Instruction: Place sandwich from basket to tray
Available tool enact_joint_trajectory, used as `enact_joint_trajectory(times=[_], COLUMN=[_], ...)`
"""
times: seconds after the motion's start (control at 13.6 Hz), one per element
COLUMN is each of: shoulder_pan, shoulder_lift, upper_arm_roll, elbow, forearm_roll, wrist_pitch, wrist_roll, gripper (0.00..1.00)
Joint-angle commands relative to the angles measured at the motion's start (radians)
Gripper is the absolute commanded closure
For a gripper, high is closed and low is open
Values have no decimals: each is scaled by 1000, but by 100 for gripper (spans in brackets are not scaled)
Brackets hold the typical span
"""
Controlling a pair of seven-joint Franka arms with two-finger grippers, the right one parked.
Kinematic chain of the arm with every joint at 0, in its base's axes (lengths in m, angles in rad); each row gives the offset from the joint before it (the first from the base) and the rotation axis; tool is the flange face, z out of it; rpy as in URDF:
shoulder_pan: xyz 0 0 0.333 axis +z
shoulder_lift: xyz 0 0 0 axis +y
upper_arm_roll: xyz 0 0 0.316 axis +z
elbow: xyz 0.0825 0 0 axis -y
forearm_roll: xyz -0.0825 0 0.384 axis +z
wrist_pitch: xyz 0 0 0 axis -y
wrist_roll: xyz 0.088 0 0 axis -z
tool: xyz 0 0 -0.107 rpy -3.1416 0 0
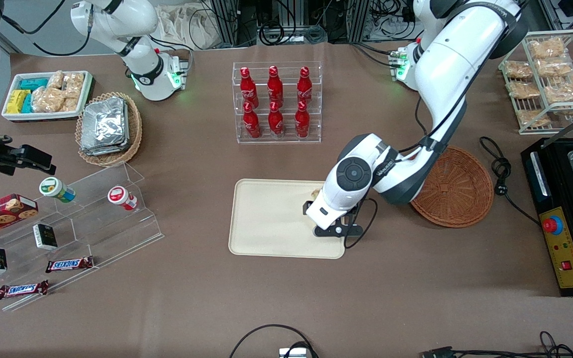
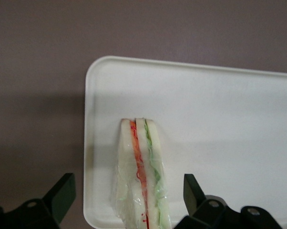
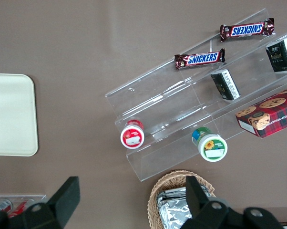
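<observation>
Sandwich (image 2: 142, 174) resting on the tray (image 2: 229, 119) near one rounded corner, wrapped in thin clear film, cut edge up with orange, red and green filling between white slices. End effector (image 2: 129, 193) moving away well above it over the tray, fingers (image 2: 62, 191) spread wide to either side of the wedge and touching nothing, so open and holding nothing. Basket (image 1: 455, 186) empty on the counter (image 1: 192, 298), beside the tray toward the working arm's end. Likely very light, soft and easily squashed; film probably slick, so best taken across the two flat bread faces with gentle pressure, not on the layered edge. Judged close to done, with only the retreat left. Readable writing: "SNICKERS" on two bars (image 3: 199, 58) at the clear stepped stand (image 3: 181, 109); white script on the red bottles (image 1: 275, 102) too small to read for certain.
</observation>
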Motion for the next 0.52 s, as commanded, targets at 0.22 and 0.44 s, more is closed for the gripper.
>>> enact_joint_trajectory(times=[0.22,0.44], shoulder_pan=[-4,3], shoulder_lift=[-126,-204], upper_arm_roll=[82,145], elbow=[81,81], forearm_roll=[16,14], wrist_pitch=[-197,-265], wrist_roll=[-29,-11], gripper=[0,0])
